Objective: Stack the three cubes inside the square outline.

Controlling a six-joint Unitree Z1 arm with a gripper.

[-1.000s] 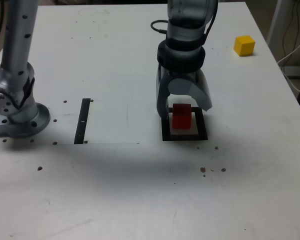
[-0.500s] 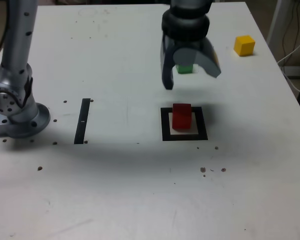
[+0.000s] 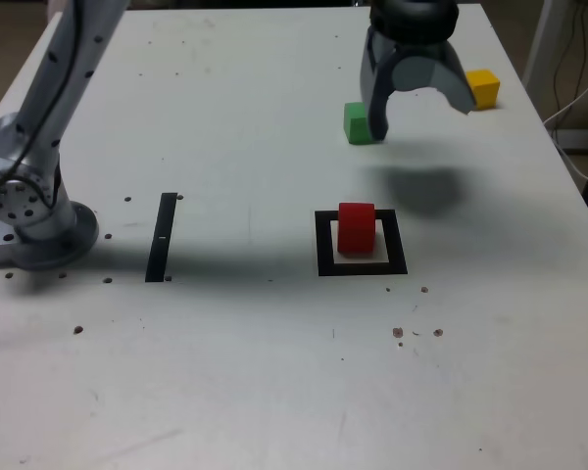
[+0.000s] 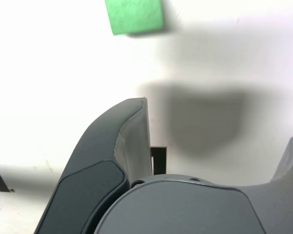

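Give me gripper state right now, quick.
Gripper: open, jaws spread wide, holding nothing; it hangs above the table between the green cube and the yellow cube.

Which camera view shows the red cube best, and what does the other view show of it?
The exterior view: the red cube is fully visible, standing inside the square outline. The wrist view shows none of it, only the green cube, bits of the black markings on the table and the gripper's own parts.
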